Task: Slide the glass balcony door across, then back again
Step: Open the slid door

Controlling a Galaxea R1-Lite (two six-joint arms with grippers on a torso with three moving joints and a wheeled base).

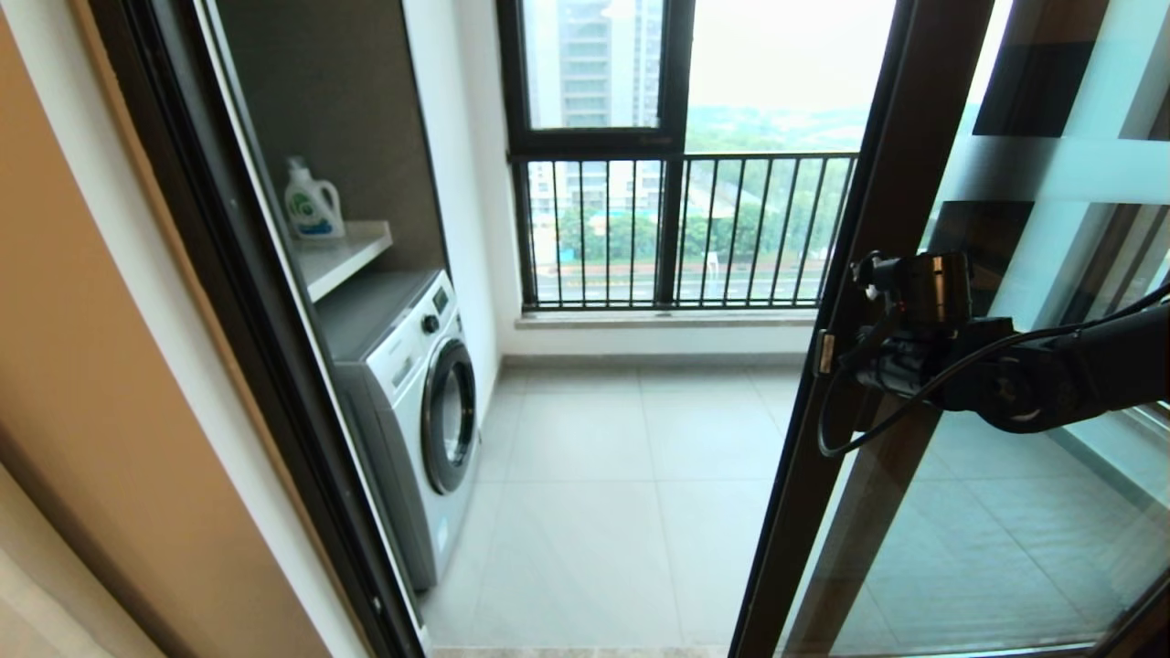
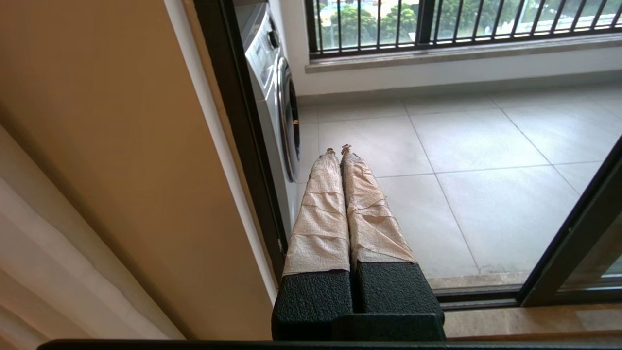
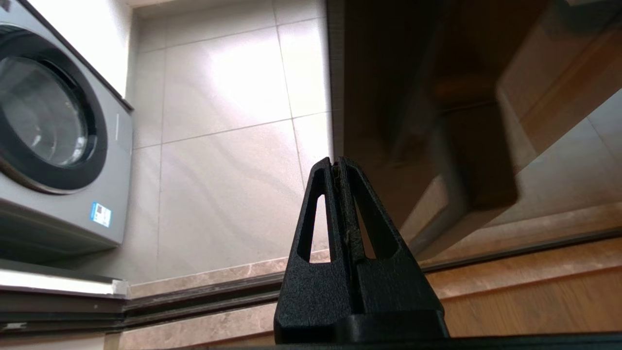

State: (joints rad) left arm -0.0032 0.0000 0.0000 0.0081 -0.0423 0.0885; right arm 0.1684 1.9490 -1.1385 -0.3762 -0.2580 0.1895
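- Right gripper [image 3: 337, 163], nearest at 3 o'clock in head view: fingers pressed together, empty, tips just beside the door's leading stile; touching or not, cannot tell.
- Left gripper [image 2: 338, 149]: taped fingers pressed together, holding nothing, pointed at balcony floor [image 2: 486, 160], low by the doorway's left jamb.
- Glass balcony door [image 1: 882, 302]: dark brown frame, frosted band at 2 o'clock, standing drawn aside at right; doorway open.
- Judgement: first slide looks done; return slide remains.
- Washing machine [image 1: 416, 402] at 9 o'clock, railed window [image 1: 676, 228] at 12 beyond.

Both grippers' jaws closed, empty.
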